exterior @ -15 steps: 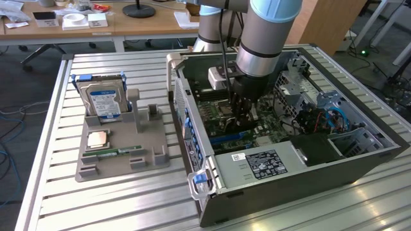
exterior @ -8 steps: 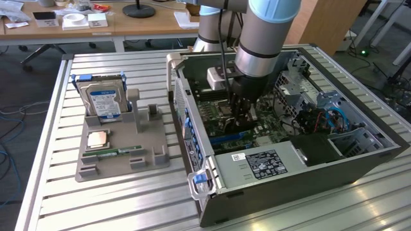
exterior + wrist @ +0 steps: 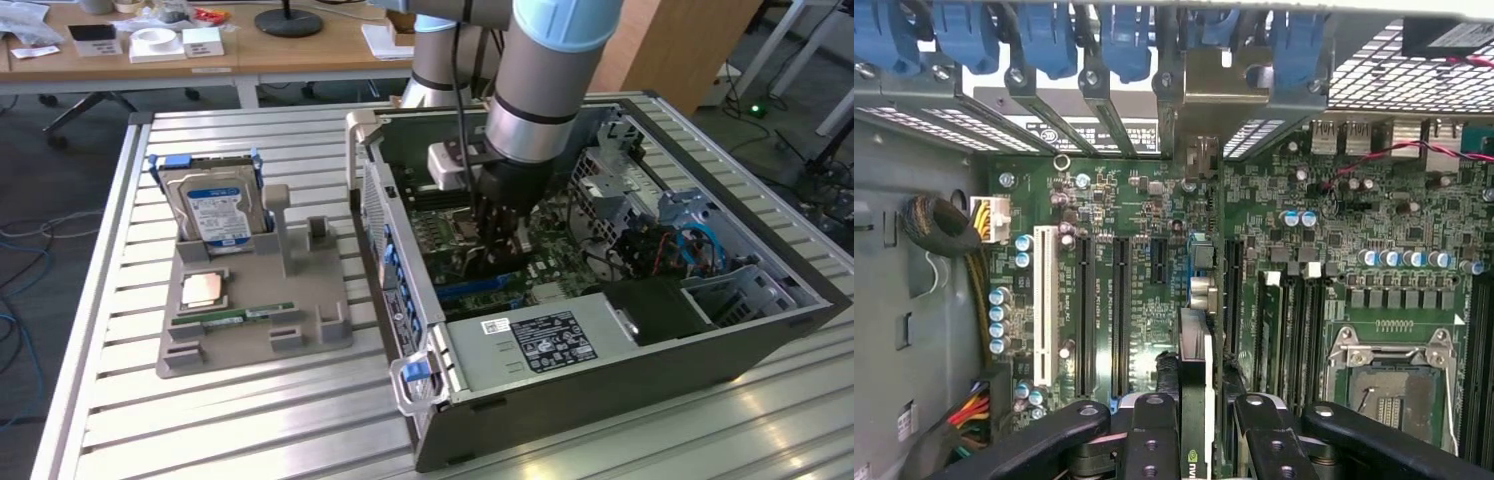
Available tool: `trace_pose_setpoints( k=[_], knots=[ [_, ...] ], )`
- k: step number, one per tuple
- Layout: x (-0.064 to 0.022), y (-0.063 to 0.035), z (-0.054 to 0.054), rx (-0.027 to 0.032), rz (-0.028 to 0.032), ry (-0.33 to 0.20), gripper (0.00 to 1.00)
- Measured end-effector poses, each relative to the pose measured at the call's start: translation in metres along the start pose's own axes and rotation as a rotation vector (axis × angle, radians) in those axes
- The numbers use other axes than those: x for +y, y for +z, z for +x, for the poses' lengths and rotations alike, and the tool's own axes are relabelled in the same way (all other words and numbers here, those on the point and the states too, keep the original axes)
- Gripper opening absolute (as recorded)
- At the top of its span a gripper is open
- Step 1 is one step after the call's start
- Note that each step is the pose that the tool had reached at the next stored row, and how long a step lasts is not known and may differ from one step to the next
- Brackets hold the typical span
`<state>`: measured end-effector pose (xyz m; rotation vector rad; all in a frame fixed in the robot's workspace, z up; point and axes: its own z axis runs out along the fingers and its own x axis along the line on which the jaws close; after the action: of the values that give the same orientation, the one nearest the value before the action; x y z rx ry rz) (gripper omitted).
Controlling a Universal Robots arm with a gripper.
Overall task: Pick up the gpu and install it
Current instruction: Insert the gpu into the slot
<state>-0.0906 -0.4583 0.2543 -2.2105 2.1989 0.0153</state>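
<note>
Slatted metal bench (image 3: 267, 420) carries a grey parts holder (image 3: 254, 330) and open computer case (image 3: 641, 330) (side by side).

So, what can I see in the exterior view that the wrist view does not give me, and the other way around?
Exterior view alone: the grey holder on the slatted table, carrying the blue-labelled hard drive, a CPU and a RAM stick; also the power supply.

Wrist view alone: the white expansion slot.

Both: the open computer case, its green motherboard, and the gripper with its jaws closed on the gpu, held edge-on above the slots.
</note>
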Motion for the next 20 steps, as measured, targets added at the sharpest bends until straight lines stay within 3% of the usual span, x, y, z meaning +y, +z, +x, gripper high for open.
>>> trace_pose_setpoints(
  k=[20],
  knots=[
    [0.0044,0.0075,0.0001,-0.0001,0.0001,0.000,0.26]
  ],
)
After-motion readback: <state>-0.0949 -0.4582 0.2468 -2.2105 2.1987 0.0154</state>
